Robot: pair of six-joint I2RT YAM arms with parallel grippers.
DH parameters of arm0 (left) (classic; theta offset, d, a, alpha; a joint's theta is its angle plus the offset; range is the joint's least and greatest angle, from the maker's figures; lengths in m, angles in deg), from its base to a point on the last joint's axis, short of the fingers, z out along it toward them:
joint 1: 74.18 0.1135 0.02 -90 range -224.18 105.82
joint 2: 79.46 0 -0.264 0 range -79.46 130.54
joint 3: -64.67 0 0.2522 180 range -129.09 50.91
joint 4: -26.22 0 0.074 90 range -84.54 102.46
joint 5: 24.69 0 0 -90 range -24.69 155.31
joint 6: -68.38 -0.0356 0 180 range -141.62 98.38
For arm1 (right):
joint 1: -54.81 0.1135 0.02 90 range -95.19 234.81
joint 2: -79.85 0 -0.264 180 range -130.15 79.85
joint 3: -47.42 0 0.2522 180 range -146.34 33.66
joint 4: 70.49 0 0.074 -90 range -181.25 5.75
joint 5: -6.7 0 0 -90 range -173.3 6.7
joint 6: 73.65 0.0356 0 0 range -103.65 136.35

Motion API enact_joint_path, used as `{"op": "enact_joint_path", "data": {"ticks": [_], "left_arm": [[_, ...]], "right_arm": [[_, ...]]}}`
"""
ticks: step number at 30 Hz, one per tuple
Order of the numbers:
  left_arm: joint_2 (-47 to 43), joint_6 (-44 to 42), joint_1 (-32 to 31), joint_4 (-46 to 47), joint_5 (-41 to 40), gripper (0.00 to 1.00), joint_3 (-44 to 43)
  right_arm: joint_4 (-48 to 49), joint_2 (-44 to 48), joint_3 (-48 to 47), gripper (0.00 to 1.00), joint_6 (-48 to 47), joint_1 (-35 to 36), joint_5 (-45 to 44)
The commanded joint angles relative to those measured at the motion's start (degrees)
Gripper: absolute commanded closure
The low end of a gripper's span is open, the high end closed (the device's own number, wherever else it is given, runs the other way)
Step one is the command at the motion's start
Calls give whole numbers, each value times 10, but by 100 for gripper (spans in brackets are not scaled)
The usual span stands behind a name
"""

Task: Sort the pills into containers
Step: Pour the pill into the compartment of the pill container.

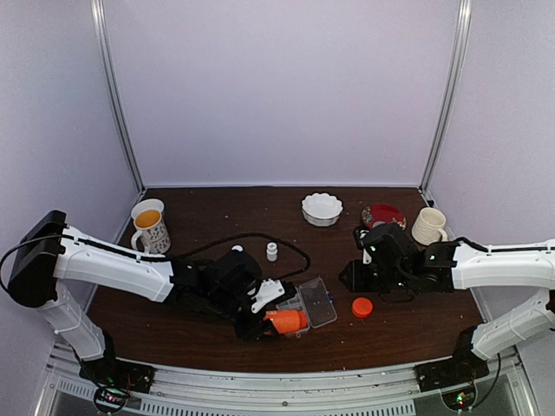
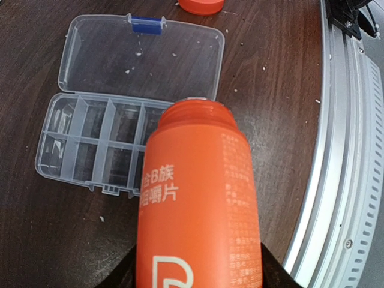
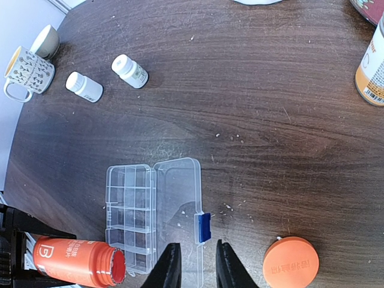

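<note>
Organiser (image 3: pixel 131 207) lies crosswise to orange bottle (image 3: pixel 75 259) gripped by left pincer (image 2: pixel 201 259); right pincer (image 3: pixel 195 267) ajar, empty.

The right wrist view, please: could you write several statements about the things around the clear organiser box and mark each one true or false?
1. The left gripper holds the orange plastic bottle, which is uncapped. True.
2. The clear plastic organiser box has its hinged lid shut. False: the hinged lid lies open flat beside the cells.
3. The round orange cap lies on the dark wooden table, apart from the bottle. True.
4. The right gripper grips the cap. False: nothing is between its fingers, and the cap lies off to one side.
5. Three white bottles stand on the table. False: only two small white bottles show.
</note>
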Motion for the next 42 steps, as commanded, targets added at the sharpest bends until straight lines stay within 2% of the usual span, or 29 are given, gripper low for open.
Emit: {"op": "enact_joint_path", "data": {"ticks": [1, 8, 13, 16, 20, 24, 27, 31, 35, 42], "left_arm": [[-14, -5, -2, 33, 12, 100, -4], [2, -15, -2, -18, 1, 100, -42], [-9, -14, -2, 3, -13, 100, -20], [-4, -15, -2, -13, -3, 100, -35], [-24, -10, -2, 18, -4, 100, -14], [-16, -16, -2, -16, -1, 100, -41], [-29, -15, -2, 10, -3, 100, -25], [3, -10, -2, -11, 5, 100, -37], [-5, 2, -2, 24, 12, 100, -22], [-6, -6, -2, -10, -4, 100, -40]], "right_arm": [[4, 10, 6, 79, 2, -3, -11], [6, 7, 4, 79, 1, -3, -10], [7, 5, 2, 79, 1, -3, -10], [7, 2, 2, 79, 1, -3, -9], [8, 2, 4, 79, 3, -3, -8], [9, 1, 5, 79, 3, -3, -7], [9, -1, 4, 79, 3, -3, -5], [9, 1, 5, 79, 3, -3, -6], [9, 2, 7, 79, 4, -3, -6], [9, 3, 8, 79, 5, -3, -8]]}}
